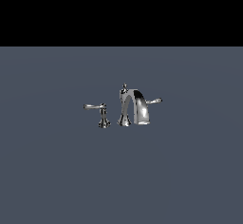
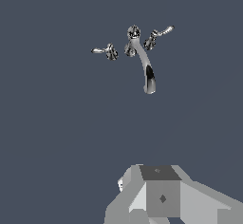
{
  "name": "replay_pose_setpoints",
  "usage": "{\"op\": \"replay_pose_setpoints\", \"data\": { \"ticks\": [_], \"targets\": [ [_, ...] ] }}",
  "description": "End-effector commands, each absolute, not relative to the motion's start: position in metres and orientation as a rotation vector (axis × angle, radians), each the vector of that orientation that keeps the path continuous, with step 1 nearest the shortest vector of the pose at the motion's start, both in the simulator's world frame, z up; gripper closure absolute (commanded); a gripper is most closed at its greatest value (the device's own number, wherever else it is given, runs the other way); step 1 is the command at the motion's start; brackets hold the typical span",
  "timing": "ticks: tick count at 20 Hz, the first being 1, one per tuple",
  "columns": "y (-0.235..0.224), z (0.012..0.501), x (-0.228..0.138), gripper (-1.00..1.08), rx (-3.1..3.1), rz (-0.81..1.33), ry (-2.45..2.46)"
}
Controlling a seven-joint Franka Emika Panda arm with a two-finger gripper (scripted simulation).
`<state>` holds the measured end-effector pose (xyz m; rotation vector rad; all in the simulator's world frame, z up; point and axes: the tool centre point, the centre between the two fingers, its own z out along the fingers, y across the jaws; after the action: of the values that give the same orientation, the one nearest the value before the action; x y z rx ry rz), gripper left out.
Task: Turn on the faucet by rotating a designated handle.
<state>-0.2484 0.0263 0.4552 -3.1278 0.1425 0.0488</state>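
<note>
A: Designated handle [image 1: 95,107]: slim chrome lever on a flared pedestal, at the exterior view's left of the faucet [image 1: 134,106]. Rigid, slick; we'd push near its tip.
B: Claw [image 2: 161,199]: well apart; opening we cannot tell.

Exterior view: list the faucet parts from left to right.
Designated handle → spout → second lever, only its blade showing past the spout.
</note>
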Motion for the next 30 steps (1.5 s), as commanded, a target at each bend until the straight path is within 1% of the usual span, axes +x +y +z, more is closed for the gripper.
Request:
{"op": "replay_pose_setpoints", "data": {
  "ticks": [1,13,30],
  "targets": [
    [0.034,0.445,-0.244,1.08,-3.125,0.048,0.203],
    [0.078,0.376,-0.209,1.08,-3.074,0.041,0.594],
    [0.123,0.278,-0.139,1.08,-2.917,0.031,1.128]
  ]
}}
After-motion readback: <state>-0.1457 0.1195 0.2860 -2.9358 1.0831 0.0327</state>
